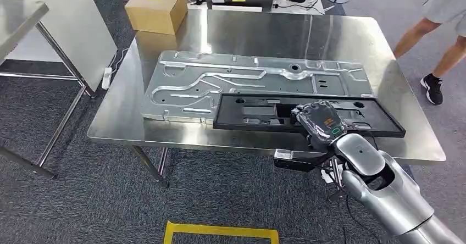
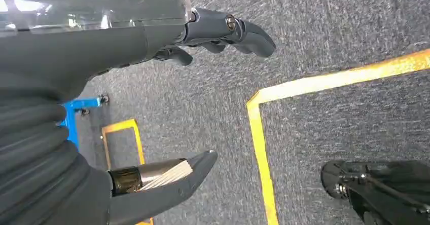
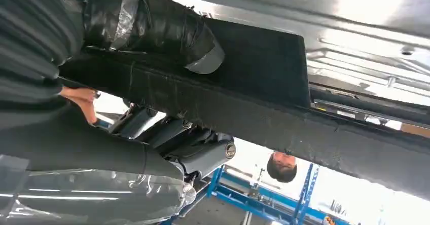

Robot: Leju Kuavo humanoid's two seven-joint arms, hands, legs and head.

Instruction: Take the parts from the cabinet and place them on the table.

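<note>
Head view is showing no readable writing, just a small green mark on the back of the right hand [image 1: 321,121]. That hand is reaching forward over the table [image 1: 264,29] edge, gripping the black panel [image 1: 258,112], which is held up over the silver metal plate [image 1: 231,79]. The left hand [image 2: 152,98] is hanging over carpet, fingers apart, holding nothing.

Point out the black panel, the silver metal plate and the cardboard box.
black panel [image 1: 253,112]: head view, on its flat top, left half.
silver metal plate [image 1: 220,79]: head view, on its ribbed middle.
cardboard box [image 1: 156,7]: head view, on its top face.
</note>
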